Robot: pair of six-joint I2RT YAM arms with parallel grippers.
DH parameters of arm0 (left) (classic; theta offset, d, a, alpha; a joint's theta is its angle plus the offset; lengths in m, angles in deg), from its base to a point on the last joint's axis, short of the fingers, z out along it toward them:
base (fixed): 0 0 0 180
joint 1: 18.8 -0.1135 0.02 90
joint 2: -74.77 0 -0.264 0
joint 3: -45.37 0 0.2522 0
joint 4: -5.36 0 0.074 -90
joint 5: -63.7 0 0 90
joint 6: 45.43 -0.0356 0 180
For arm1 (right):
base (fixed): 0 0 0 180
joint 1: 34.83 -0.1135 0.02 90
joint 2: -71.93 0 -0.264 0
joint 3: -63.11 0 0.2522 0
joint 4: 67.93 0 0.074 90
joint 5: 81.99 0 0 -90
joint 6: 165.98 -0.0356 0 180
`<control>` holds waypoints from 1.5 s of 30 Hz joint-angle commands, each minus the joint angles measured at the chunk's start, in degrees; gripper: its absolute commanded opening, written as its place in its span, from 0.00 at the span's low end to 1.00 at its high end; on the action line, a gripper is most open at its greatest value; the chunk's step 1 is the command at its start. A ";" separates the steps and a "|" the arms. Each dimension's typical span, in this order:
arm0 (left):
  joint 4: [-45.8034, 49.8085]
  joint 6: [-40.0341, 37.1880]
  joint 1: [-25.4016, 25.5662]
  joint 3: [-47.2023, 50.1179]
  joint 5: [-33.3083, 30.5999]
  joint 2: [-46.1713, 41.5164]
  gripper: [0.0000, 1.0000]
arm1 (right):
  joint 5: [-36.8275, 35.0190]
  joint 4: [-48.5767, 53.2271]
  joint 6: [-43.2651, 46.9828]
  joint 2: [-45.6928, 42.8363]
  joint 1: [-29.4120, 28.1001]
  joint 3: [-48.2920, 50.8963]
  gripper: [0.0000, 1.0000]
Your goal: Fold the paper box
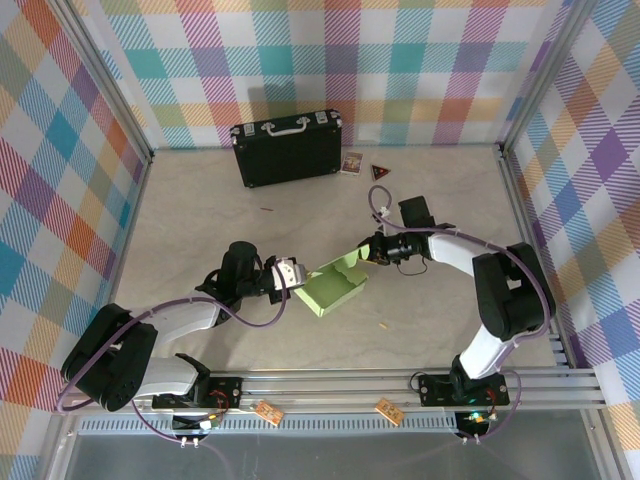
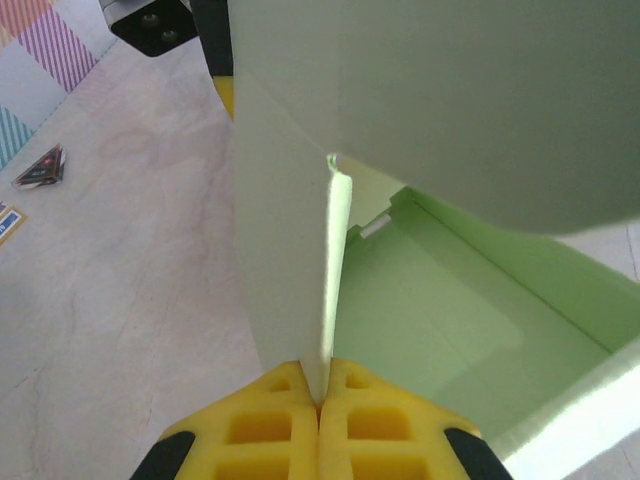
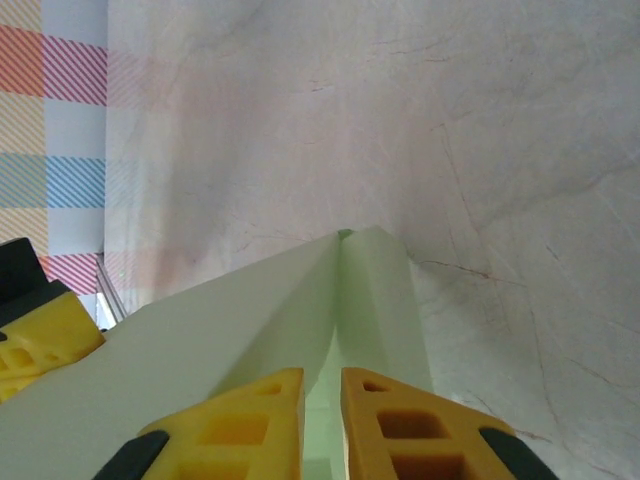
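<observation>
Left wrist view first: yellow fingers (image 2: 265, 425) of the left claw (image 2: 320, 388) closed tight on the bottom edge of an upright pale wall of the paper box (image 2: 440, 330), green inner floor open to the right, a small tab cut near the far corner. Right wrist view next: right claw (image 3: 322, 385) part open around a thin flap of the same card, two panels meeting at a crease just ahead of the tips. From the top external view, box half-formed near the middle of the table (image 1: 200, 220), between both claws, well apart from the black case (image 1: 287, 147) at the back wall. For a clean fold, probably best: hold the left pinch as an anchor, swing the right flap slowly along its crease, avoid pulling the two walls apart, watch for buckling in such thin card, release only with the tab seated. Hard to make out: underside of the box, so resting or lifted impossible to say; tab and slot on the right side, lost behind the flap; near panel in the left wrist view, blurred and cut off at the top; small items (image 1: 351, 163) beside the case, too tiny to name.
</observation>
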 commanded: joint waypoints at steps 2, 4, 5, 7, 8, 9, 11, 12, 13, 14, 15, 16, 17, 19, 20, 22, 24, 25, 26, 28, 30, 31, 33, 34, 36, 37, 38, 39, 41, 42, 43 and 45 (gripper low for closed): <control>0.81 -0.35 0.51 0.32 1.06 -0.08 0.00 | -0.39 4.19 3.82 2.45 -3.36 -0.92 0.20; 4.19 -1.72 1.09 0.23 0.55 -1.81 0.00 | -4.03 5.30 4.45 1.81 -2.75 -1.60 0.20; 5.80 -2.52 1.48 0.23 -0.06 -2.76 0.00 | -4.88 5.16 4.34 0.97 -2.30 -1.71 0.23; 8.15 -3.62 2.63 0.61 -1.07 -4.49 0.00 | -6.88 4.72 3.88 -1.47 -1.15 -1.71 0.30; 8.26 -3.71 3.26 1.03 -2.21 -4.94 0.00 | -8.26 5.04 3.73 -2.52 -0.50 -1.97 0.32; 8.78 -4.07 4.26 1.55 -4.13 -5.45 0.00 | -9.88 5.22 3.41 -3.74 0.22 -2.07 0.33; 9.67 -4.73 5.67 2.45 -5.95 -5.96 0.00 | -11.56 5.30 3.18 -6.05 1.70 -2.07 0.34; 9.75 -4.77 6.28 2.60 -6.71 -5.80 0.00 | -12.22 5.22 2.76 -7.19 2.45 -2.11 0.35; 10.69 -5.08 6.88 2.49 -7.62 -5.79 0.00 | -12.41 4.96 2.53 -8.18 3.31 -2.07 0.36; 11.60 -5.86 7.52 2.45 -8.59 -5.93 0.00 | -12.07 5.12 2.92 -8.93 3.79 -2.15 0.38; 11.82 -5.98 8.02 2.72 -9.53 -6.18 0.00 | -12.25 6.28 3.80 -9.72 4.28 -2.78 0.39; 11.66 -5.93 8.39 3.13 -10.14 -6.66 0.00 | -13.74 7.97 4.33 -10.35 4.51 -3.55 0.40; 11.48 -5.92 8.49 3.58 -10.34 -7.21 0.00 | -14.92 9.24 4.87 -10.80 4.73 -4.18 0.41; 11.31 -5.83 8.76 4.18 -10.31 -8.00 0.00 | -15.38 10.20 5.38 -11.81 5.14 -4.88 0.43; 11.14 -5.85 8.93 4.20 -10.22 -7.83 0.00 | -14.55 9.79 5.33 -12.37 5.09 -5.02 0.44; 11.72 -6.67 9.48 3.76 -11.36 -7.07 0.00 | -7.24 7.64 5.80 -13.25 4.98 -4.93 0.52; 12.13 -7.13 9.86 3.57 -12.36 -6.58 0.00 | -3.86 7.22 6.60 -13.77 3.62 -4.71 0.61; 11.98 -7.15 10.08 3.48 -12.79 -6.37 0.00 | -4.16 8.39 7.78 -13.72 2.21 -4.86 0.65; 11.96 -7.19 10.25 3.57 -12.95 -6.39 0.00 | -5.44 10.49 9.06 -13.34 0.61 -5.12 0.68; 11.92 -7.30 10.36 3.57 -13.46 -6.21 0.00 | -10.09 15.48 11.80 -11.98 -3.39 -5.48 0.72; 11.94 -7.49 10.73 3.53 -14.07 -5.98 0.00 | -11.87 16.79 12.66 -11.65 -5.86 -2.99 0.74; 12.06 -7.54 10.81 3.41 -14.28 -5.79 0.00 | -13.46 16.41 12.53 -11.80 -6.71 -1.20 0.75; 12.02 -7.50 11.17 3.31 -15.03 -5.41 0.02 | -15.90 16.12 12.68 -12.36 -8.17 1.69 0.76; 11.79 -7.41 11.39 3.22 -15.90 -5.13 0.08 | -16.69 16.14 12.90 -12.54 -8.92 2.94 0.76; 12.51 -7.19 11.93 2.68 -17.58 -4.82 0.22 | -18.04 15.08 12.54 -12.40 -10.41 4.79 0.76; 12.89 -6.96 12.43 2.46 -19.25 -4.66 0.38 | -18.25 14.35 12.70 -11.85 -11.19 5.41 0.76; 13.32 -6.43 12.83 2.27 -21.05 -4.58 0.62 | -18.92 13.96 12.59 -11.17 -11.69 5.68 0.76; 15.07 -5.83 13.22 1.69 -22.75 -4.85 0.96 | -20.34 13.48 12.15 -10.25 -12.29 5.83 0.75; 17.75 -3.69 14.37 0.77 -26.17 -6.13 1.00 | -21.96 12.71 11.91 -8.33 -13.46 5.51 0.73; 18.90 -1.81 15.11 0.40 -28.34 -7.30 1.00 | -22.53 12.69 11.97 -7.18 -14.11 4.91 0.73; 21.23 0.45 15.63 -0.42 -30.24 -8.69 0.99 | -23.99 13.19 11.93 -6.02 -14.74 4.10 0.72; 26.07 5.52 15.89 -2.32 -33.14 -11.50 0.99 | -27.16 14.73 12.05 -3.59 -15.65 2.18 0.72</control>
